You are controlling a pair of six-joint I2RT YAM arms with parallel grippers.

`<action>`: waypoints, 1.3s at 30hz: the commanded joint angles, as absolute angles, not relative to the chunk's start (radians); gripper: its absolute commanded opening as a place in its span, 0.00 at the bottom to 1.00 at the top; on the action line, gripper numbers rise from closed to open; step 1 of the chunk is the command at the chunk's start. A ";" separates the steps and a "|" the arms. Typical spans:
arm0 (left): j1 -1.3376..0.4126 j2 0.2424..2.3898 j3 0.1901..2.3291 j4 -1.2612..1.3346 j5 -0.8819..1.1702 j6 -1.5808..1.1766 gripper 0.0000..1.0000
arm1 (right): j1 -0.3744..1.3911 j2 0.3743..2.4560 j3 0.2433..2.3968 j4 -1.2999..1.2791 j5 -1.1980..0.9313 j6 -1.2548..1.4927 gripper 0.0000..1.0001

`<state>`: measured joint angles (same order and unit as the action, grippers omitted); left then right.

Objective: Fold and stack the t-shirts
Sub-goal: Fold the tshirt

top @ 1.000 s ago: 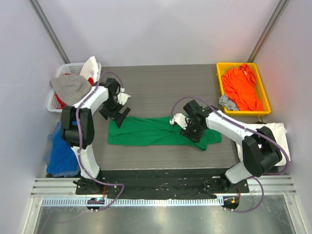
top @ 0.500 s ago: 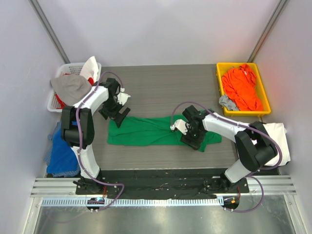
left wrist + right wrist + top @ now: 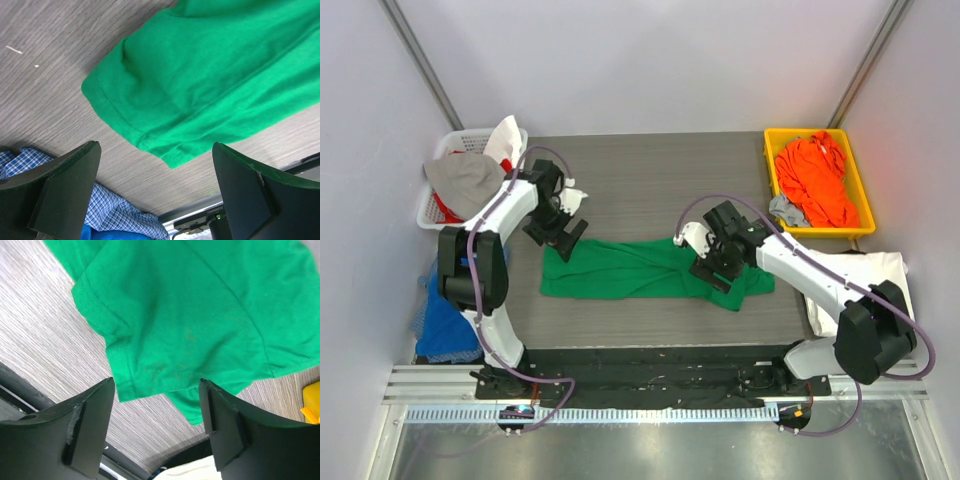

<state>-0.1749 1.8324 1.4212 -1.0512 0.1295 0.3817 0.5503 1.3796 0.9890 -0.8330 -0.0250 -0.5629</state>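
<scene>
Shirts are numbering at least three: one bright green t-shirt (image 3: 640, 268) is lying rumpled in a long soft band across the grey wood-grain desk (image 3: 650, 180), one orange t-shirt (image 3: 815, 180) is bunching in the yellow bin (image 3: 769, 170), and one white t-shirt (image 3: 898, 272) is sitting past the desk's right edge. I am holding my left tool (image 3: 563, 237) and right tool (image 3: 712, 273) spread wide over the green cloth's two ends, gripping nothing.

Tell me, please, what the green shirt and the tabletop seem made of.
Green t-shirt: soft matte knit, likely cotton, given limp folds and stitched hems. Tabletop: grey matte wood-grain surface with fine streaks, perhaps laminate; cannot tell for sure.
</scene>
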 commanded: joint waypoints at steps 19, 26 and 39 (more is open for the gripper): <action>-0.209 1.798 1.374 -0.933 0.172 0.416 1.00 | 0.555 1.450 0.908 -0.556 0.340 -0.523 1.00; -0.267 1.795 1.316 -0.828 0.037 0.411 1.00 | 0.548 1.517 0.899 -0.465 0.373 -0.549 1.00; -0.353 1.723 1.192 -0.729 -0.072 0.434 1.00 | 0.499 1.549 0.899 -0.436 0.373 -0.592 1.00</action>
<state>-0.3222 1.7859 1.2068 -0.7605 -0.0414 0.4091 0.5137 1.5452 0.8970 -0.4709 0.3580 -0.5728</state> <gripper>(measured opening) 0.996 0.996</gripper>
